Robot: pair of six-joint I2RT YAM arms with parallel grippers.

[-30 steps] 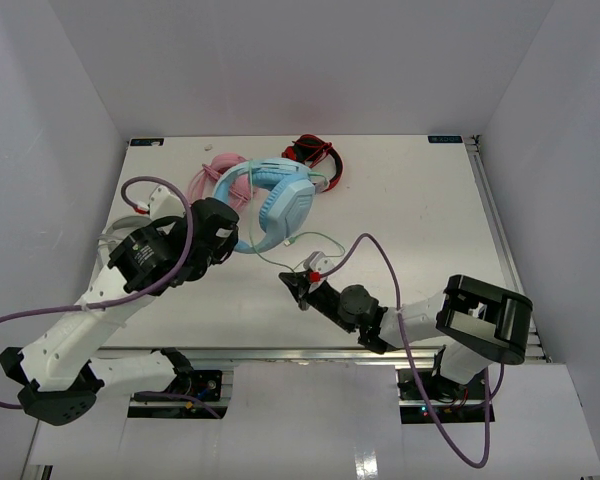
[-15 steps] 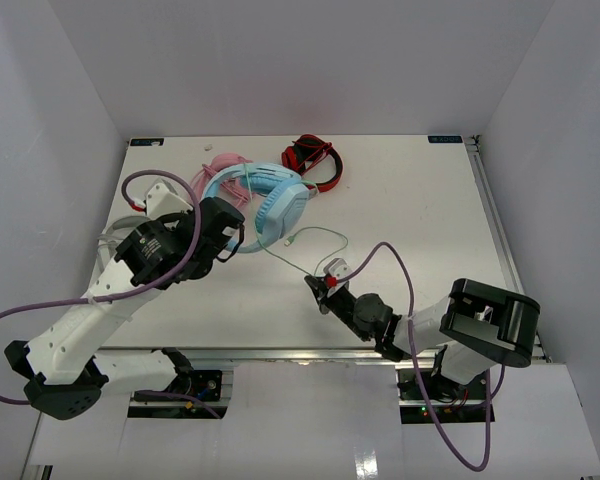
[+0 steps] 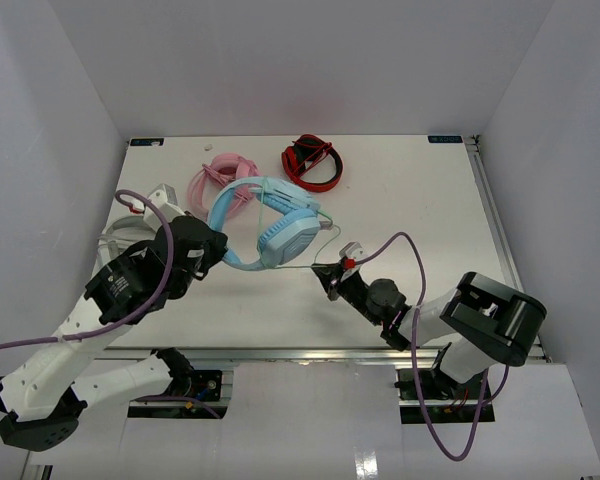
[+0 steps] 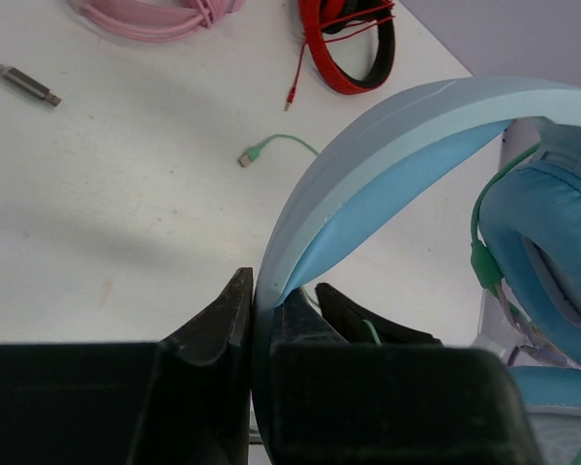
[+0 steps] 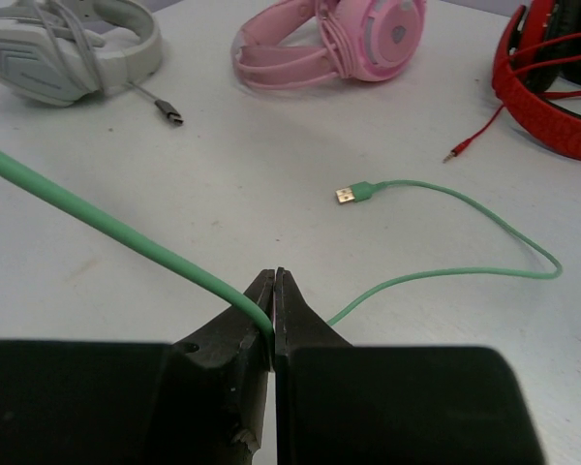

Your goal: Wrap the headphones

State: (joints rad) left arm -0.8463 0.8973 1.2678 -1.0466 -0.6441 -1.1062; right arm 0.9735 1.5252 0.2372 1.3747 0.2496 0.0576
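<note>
The light blue headphones (image 3: 283,238) are held up above the table's middle, one ear cup (image 4: 547,247) hanging at the right. My left gripper (image 3: 216,252) is shut on the wide blue headband (image 4: 387,145), which runs up between the fingers (image 4: 218,320). My right gripper (image 3: 327,273) is shut on the thin pale green cable (image 5: 107,228), which runs off taut to the upper left. The cable's free end curves over the table to its USB plug (image 5: 347,195), which also shows in the left wrist view (image 4: 247,157).
A pink headset (image 3: 223,180) and a red headset (image 3: 312,163) lie at the back of the table. A grey-white headset (image 5: 63,48) lies at the left, mostly hidden behind my left arm in the top view. Walls enclose the table on three sides.
My left gripper has held the blue headphones up nearly in place. My right gripper has drawn back to the right with the cable, which now runs tighter.
</note>
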